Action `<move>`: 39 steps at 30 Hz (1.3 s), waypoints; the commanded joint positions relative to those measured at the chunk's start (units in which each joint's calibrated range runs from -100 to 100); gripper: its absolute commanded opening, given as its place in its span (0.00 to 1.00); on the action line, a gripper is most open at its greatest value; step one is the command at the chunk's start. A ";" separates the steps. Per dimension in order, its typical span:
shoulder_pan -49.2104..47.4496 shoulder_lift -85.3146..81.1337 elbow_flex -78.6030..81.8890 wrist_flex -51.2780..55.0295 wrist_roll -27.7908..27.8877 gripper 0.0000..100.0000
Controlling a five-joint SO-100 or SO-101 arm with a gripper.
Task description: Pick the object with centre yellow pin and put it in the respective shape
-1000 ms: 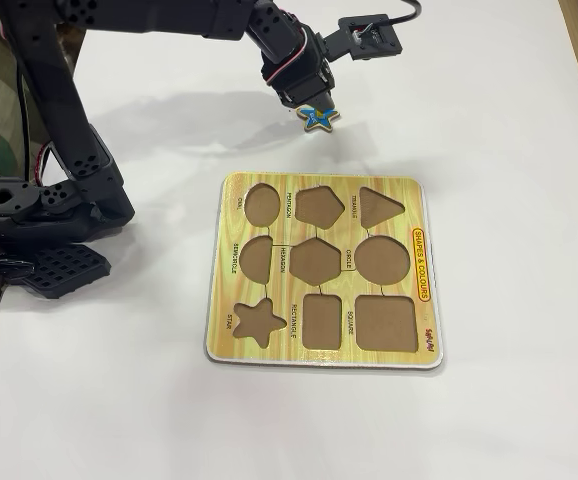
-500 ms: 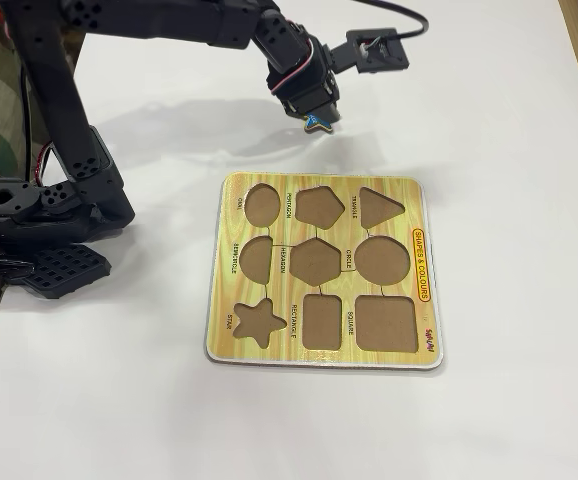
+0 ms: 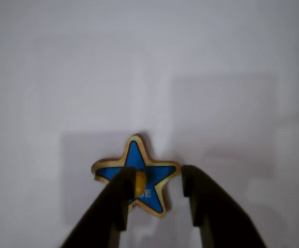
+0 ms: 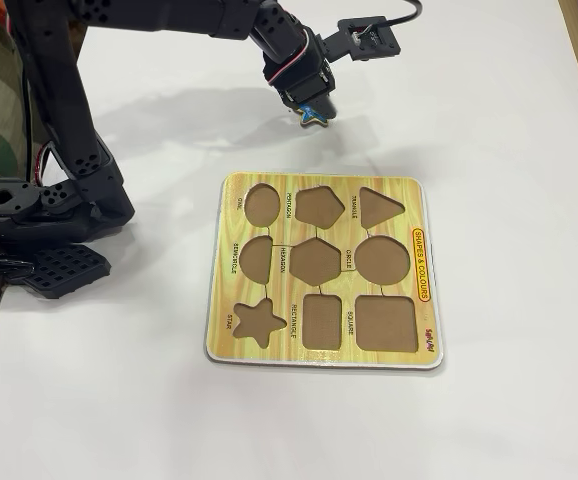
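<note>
Two black fingers [image 3: 113, 201] of my pincer [image 3: 157, 191] stand partly open over the blue star [image 3: 136, 178] in the wrist view, the left one touching its yellow knob [image 3: 140, 182], the right one beside a point. Whether I grip it, I cannot tell. Star and pincer [image 4: 314, 112] sit beyond the board [image 4: 324, 270], well apart from its star recess [image 4: 259, 321].
</note>
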 commanded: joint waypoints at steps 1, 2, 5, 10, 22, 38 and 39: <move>-0.41 -1.32 -2.88 -0.73 -0.01 0.12; -0.41 -1.32 -2.88 -0.73 -0.01 0.12; -0.61 -1.49 -2.97 -0.73 -0.01 0.12; -1.98 -0.82 -2.88 -0.73 -0.06 0.12; -4.61 -0.65 -1.89 -0.13 -0.27 0.12; -2.46 2.86 -0.45 -0.82 0.15 0.12; -2.66 2.95 -0.45 -0.82 0.15 0.12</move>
